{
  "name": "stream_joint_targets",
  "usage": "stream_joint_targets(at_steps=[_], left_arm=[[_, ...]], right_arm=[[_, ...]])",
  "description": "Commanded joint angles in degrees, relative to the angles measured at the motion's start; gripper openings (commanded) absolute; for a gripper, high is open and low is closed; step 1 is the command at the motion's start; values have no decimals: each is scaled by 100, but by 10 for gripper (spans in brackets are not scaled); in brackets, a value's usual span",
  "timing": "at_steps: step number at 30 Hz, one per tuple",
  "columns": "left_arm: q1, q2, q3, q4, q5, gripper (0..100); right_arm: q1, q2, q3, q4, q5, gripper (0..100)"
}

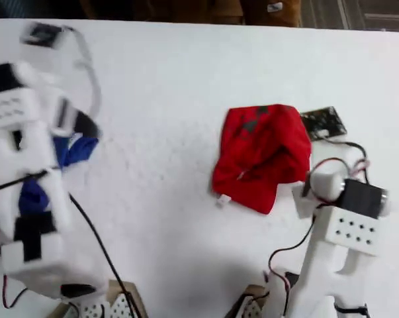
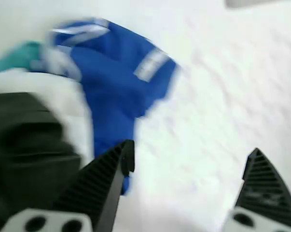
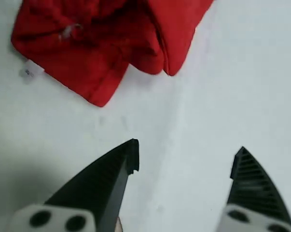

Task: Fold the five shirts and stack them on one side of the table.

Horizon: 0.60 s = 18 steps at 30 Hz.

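Several shirts show on the white surface (image 1: 166, 79). At the left, the blue shirt (image 2: 116, 82) lies crumpled beside a bit of teal cloth (image 2: 20, 55). The left gripper (image 2: 191, 150) hangs over its edge with jaws spread, holding nothing. Near the middle, the red shirt (image 3: 111, 38) sits bunched up, a white tag (image 3: 27, 72) at its edge. Right of it, the right gripper (image 3: 187, 147) hovers over bare surface just beside the shirt, jaws parted and empty.

red shirt (image 1: 262, 156): 1 | blue shirt (image 2: 116, 82): 1 | teal cloth (image 2: 20, 55): 1 (blurred) | dark cloth: 1 (blurred)
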Motion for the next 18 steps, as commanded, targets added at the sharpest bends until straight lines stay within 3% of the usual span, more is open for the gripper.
stream_joint_targets(at_steps=[1, 5, 10, 18], left_arm=[[721, -818, 1314, -141, -484, 353], [949, -1143, 2149, -457, -536, 353], [923, -1178, 2738, -703, -554, 353], [501, -1169, 2870, -695, -563, 353]], right_arm=[[-470, -110, -62, -488, -316, 309], [-611, 312, -79, -1305, -308, 309], [-585, 1877, -237, -2237, 0, 309], [-576, 4690, -1960, -2536, 141, 308]])
